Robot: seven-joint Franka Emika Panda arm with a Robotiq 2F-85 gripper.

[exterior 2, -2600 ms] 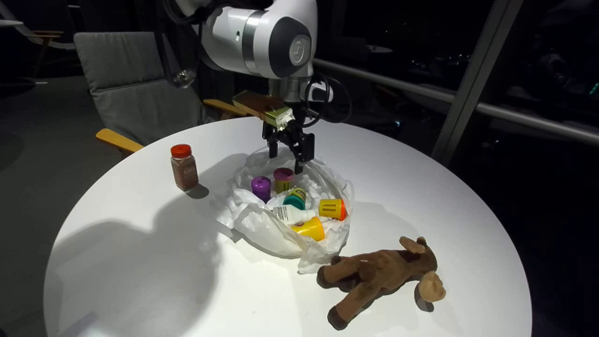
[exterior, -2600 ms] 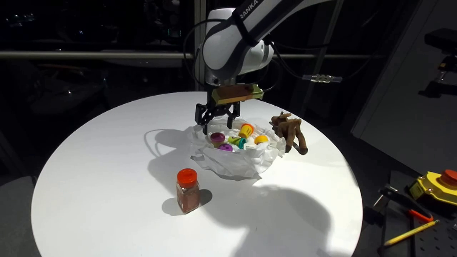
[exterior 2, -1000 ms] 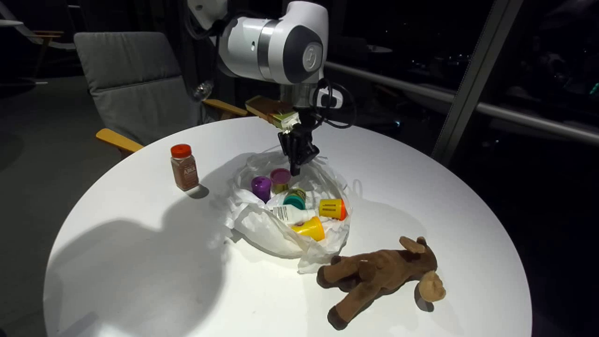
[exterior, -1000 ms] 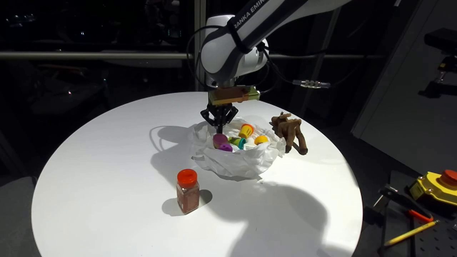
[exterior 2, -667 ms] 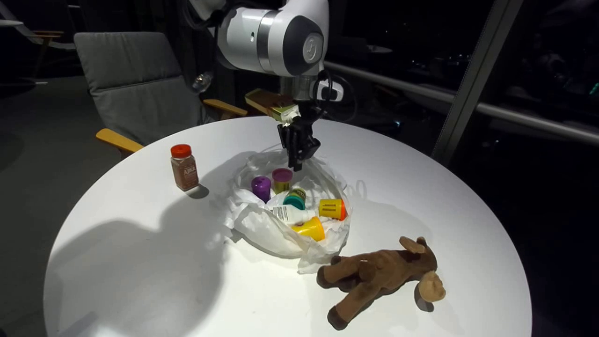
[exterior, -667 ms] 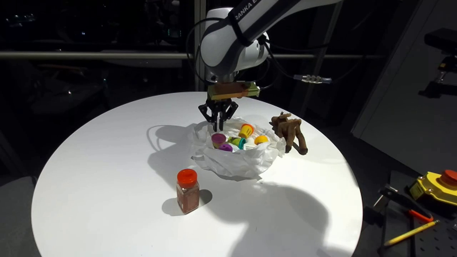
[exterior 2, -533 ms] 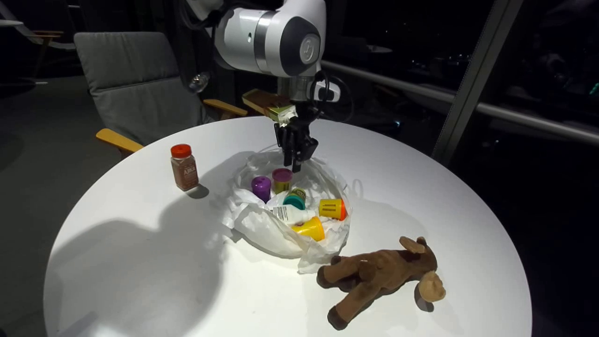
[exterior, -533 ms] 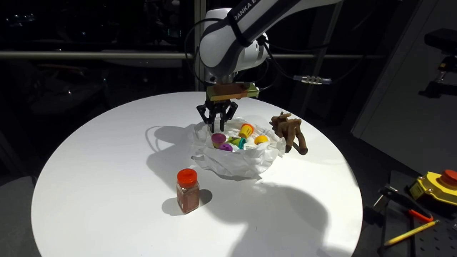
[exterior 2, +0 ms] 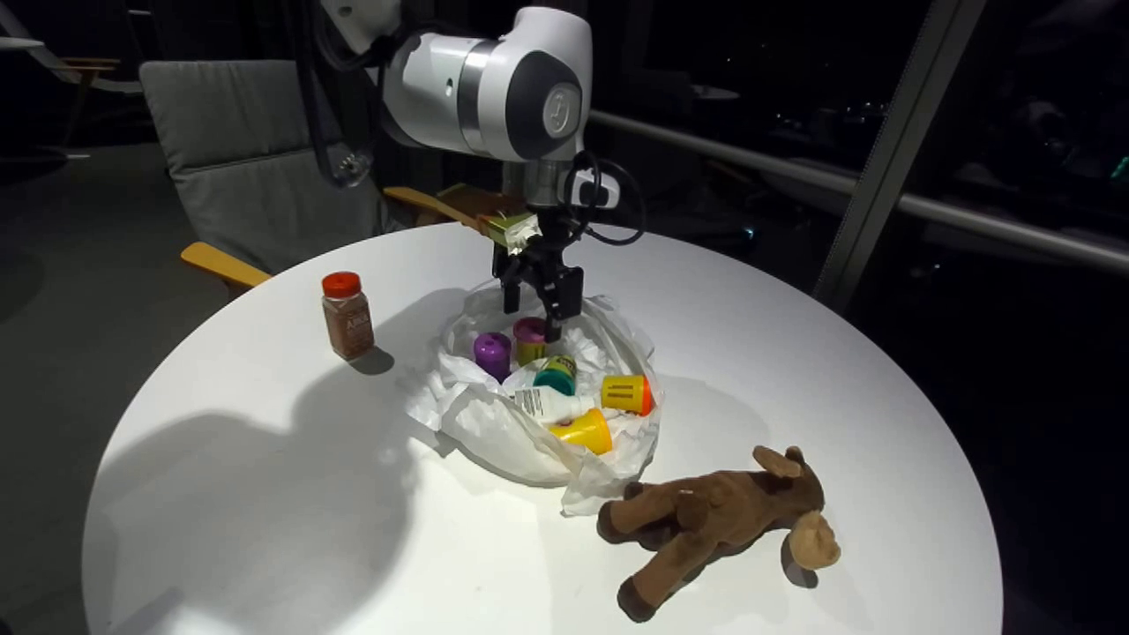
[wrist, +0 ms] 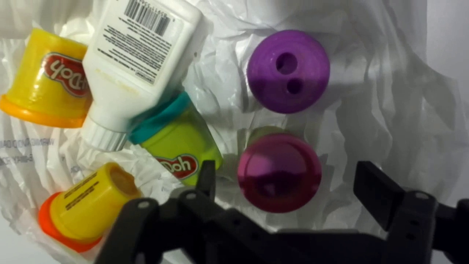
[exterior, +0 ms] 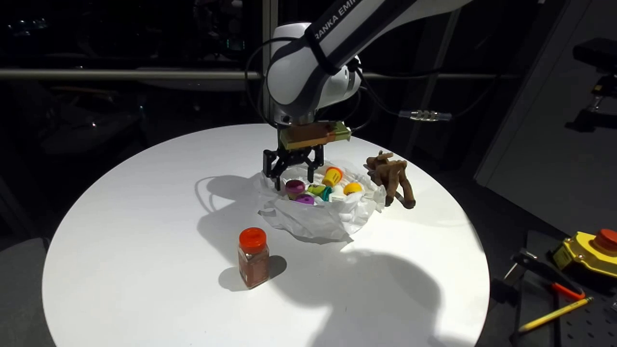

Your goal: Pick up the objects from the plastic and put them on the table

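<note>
magenta-lidded tub [wrist: 279,172] | in plastic [exterior: 320,219] | between spread fingers [wrist: 379,194] of gripper [wrist: 286,179]

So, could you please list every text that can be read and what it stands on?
"RANKA EMI", partial: robot arm.
"Doh": green tub.
"Doh", partial: yellow tub.
Too small or blurred: print on white bottle, orange-red-lidded tub, plastic bag, red-capped jar.

Both exterior views looked obliquely down on the round surface [exterior: 144,250] and shared the plastic bag [exterior: 323,219]. In an exterior view the spice jar [exterior: 254,267] was nearer, at seven o'clock; in an exterior view the plush animal [exterior 2: 728,511], at five. The wrist view faced steeply down, close over the bag, fingers [wrist: 377,194] at six.
</note>
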